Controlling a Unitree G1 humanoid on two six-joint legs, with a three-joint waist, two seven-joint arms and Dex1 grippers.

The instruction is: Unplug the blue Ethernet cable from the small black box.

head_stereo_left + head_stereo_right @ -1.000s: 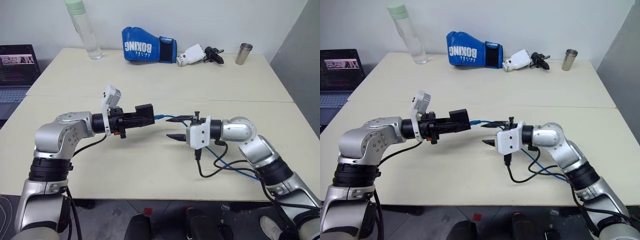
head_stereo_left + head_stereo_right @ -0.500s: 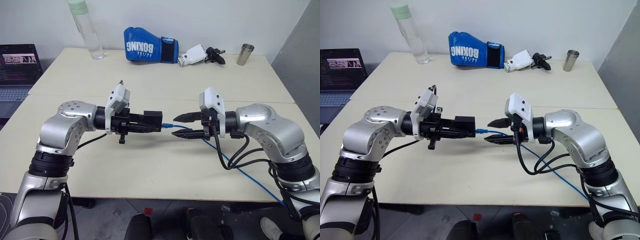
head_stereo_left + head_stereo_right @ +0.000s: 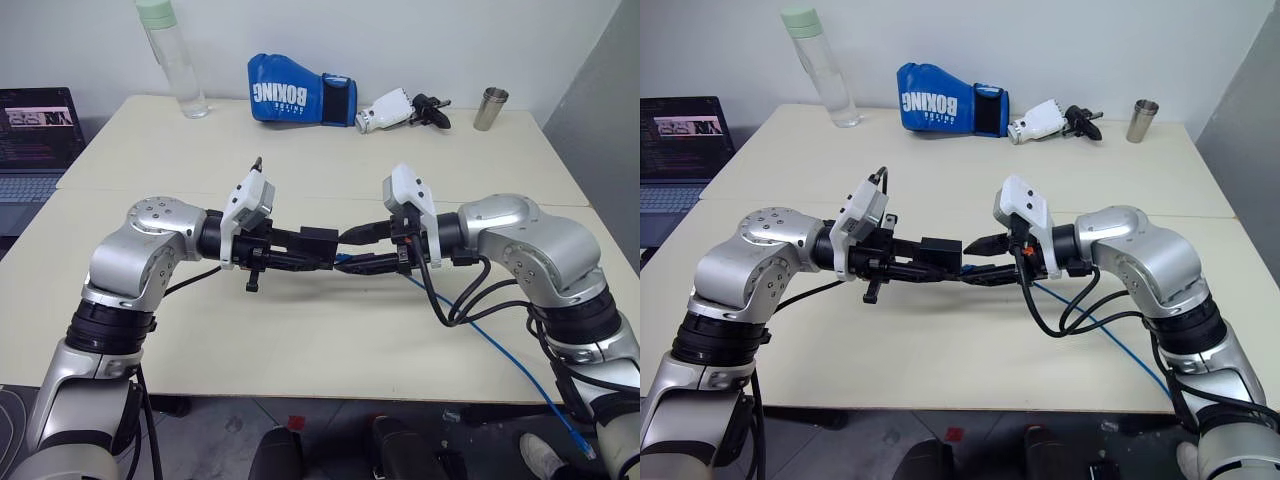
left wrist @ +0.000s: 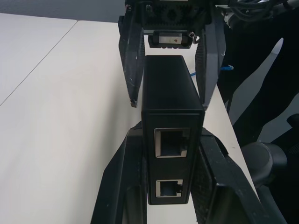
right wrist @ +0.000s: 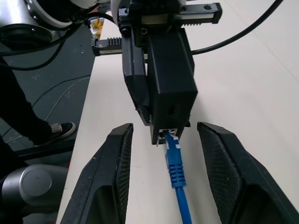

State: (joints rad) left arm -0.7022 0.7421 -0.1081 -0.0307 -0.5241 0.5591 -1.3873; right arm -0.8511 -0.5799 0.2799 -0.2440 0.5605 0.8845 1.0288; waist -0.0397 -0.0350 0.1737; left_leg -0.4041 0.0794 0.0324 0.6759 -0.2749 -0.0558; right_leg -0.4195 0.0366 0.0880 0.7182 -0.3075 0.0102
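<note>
Containers first: clear water bottle [image 3: 172, 60] with pale green cap stands upright at the far left of the table [image 3: 300, 330], looks like clear liquid inside but can't confirm level; metal cup [image 3: 488, 108] upright at the far right, contents not visible. Between them lie a blue boxing glove [image 3: 298, 90] and, just beside it, a spare white-and-black gripper part [image 3: 402, 108]. Laptop [image 3: 35, 135] with a lit screen sits off the left edge. Arms: both raised over the middle of the near table, forearms roughly level, grippers pointing at each other. Left gripper [image 4: 168, 186] has its fingers clamped on the flanks of the small black box [image 3: 318, 243], held clear of the tabletop; the left wrist view shows two empty sockets on the box's near face. Right gripper [image 5: 161, 175] has its fingers apart, one each side of the blue cable [image 5: 176, 172] right at the plug (not touching it, gap visible on both sides). Plug is seated in the box face toward the right gripper, so the cable is not yet unplugged. From there the cable runs down across the table under the right arm and drops off the near edge, free plug hanging by the lower right [image 3: 580, 445].
</note>
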